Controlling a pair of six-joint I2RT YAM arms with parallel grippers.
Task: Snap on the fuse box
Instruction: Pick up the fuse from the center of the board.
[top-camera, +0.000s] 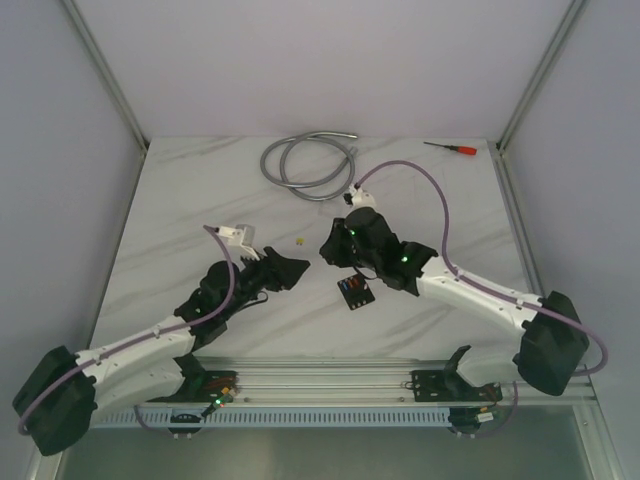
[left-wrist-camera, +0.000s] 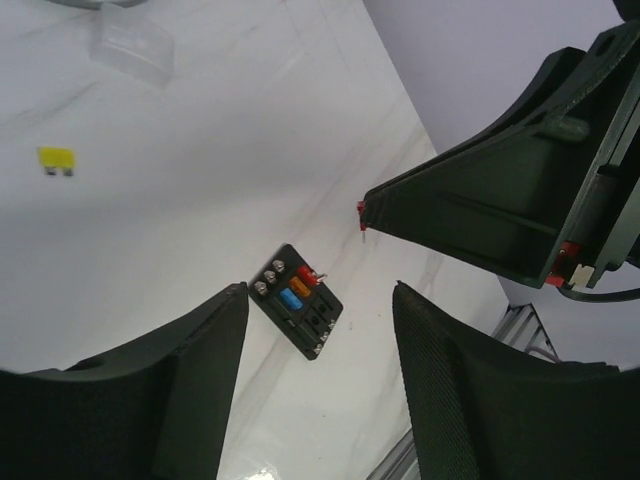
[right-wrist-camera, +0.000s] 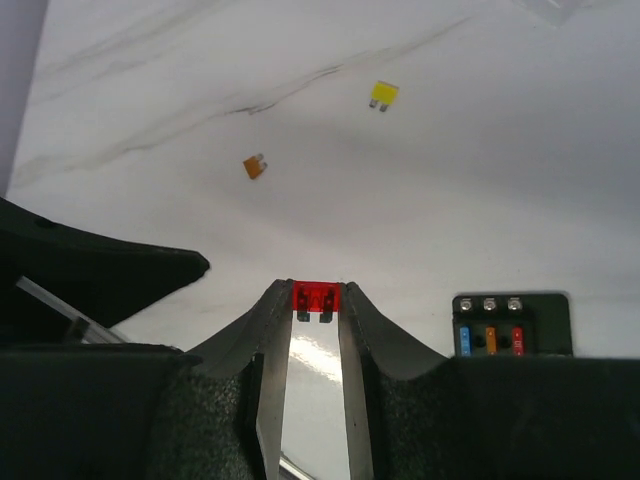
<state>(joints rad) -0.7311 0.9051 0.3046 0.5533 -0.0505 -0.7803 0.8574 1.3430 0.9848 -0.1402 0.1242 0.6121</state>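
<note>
Black fuse box (right-wrist-camera: 512, 325) near R pincer (right-wrist-camera: 315, 300) gripping red fuse (right-wrist-camera: 314, 295); L pincer (left-wrist-camera: 320, 292) open.

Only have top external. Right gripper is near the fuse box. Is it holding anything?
Observer: Yes. The right wrist view shows the right gripper shut on a red fuse, pinched at its fingertips.
Operator: Fuse box populated?
Observer: Partly. The fuse box has blue, orange and red fuses seated in one row. In the left wrist view the other row looks empty.
Operator: Left gripper?
Observer: The left gripper is open. The left wrist view shows its fingers apart with nothing held between them.
</note>
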